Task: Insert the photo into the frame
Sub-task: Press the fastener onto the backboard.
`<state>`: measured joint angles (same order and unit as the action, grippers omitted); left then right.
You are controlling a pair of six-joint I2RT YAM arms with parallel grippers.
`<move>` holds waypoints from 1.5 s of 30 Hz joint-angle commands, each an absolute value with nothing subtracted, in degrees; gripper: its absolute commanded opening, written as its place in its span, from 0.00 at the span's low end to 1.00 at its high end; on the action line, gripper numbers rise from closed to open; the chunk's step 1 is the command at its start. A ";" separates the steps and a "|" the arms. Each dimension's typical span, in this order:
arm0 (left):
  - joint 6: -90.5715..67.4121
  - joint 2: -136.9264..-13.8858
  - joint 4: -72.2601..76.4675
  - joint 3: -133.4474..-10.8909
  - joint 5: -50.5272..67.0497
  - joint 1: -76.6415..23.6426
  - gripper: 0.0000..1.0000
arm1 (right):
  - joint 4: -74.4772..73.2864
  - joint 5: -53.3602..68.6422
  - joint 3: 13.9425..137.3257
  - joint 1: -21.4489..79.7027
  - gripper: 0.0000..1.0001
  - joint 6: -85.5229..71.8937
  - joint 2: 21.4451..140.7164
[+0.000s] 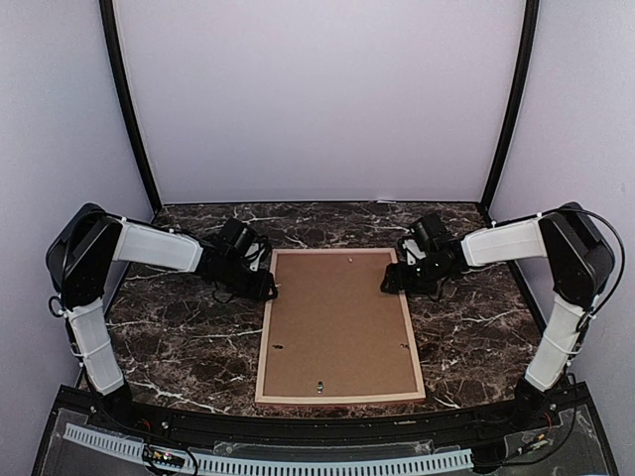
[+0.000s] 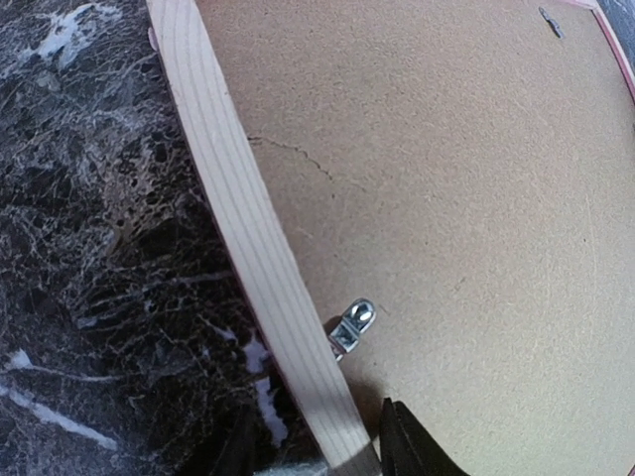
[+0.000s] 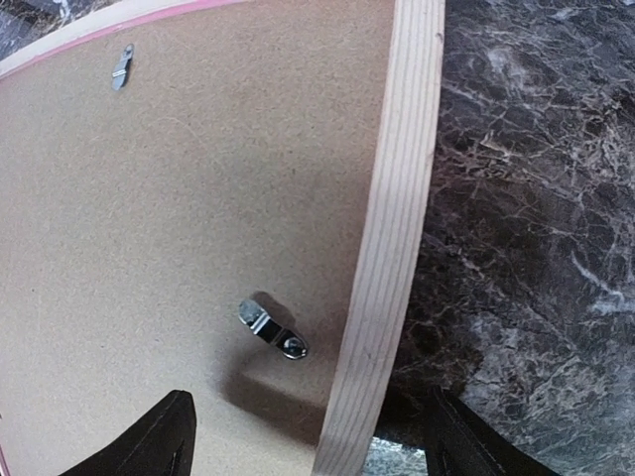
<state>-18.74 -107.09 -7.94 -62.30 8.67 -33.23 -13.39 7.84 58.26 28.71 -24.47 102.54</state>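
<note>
Dark marble table (image 1: 179, 337) fills the work area. The frame (image 1: 337, 399) lies flat at table centre between the two arms, pale wood reverse up, with a thin pink edge showing in the wrist views. The brown backing board (image 1: 337, 317) sits inside it and covers the whole opening. Left gripper (image 1: 266, 288) is at the far part of the frame's left rail, released, fingers (image 2: 409, 448) straddling the rail. Right gripper (image 1: 389, 283) is at the far part of the right rail, released, jaws wide on either side of the rail. One small metal turn clip (image 2: 354, 325) sits near the left fingers, another (image 3: 272, 329) near the right.
</note>
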 commanded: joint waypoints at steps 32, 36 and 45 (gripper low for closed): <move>-25.84 -106.87 -7.81 -60.46 7.83 -35.77 0.33 | -16.46 1.15 66.62 28.18 0.41 -20.96 111.73; -25.84 -106.87 -7.91 -60.51 7.81 -35.85 0.33 | -16.44 1.83 66.77 27.54 0.35 -21.19 111.66; -25.91 -106.81 -8.08 -60.37 7.56 -36.03 0.33 | -15.35 7.95 65.74 25.56 0.27 -22.17 112.57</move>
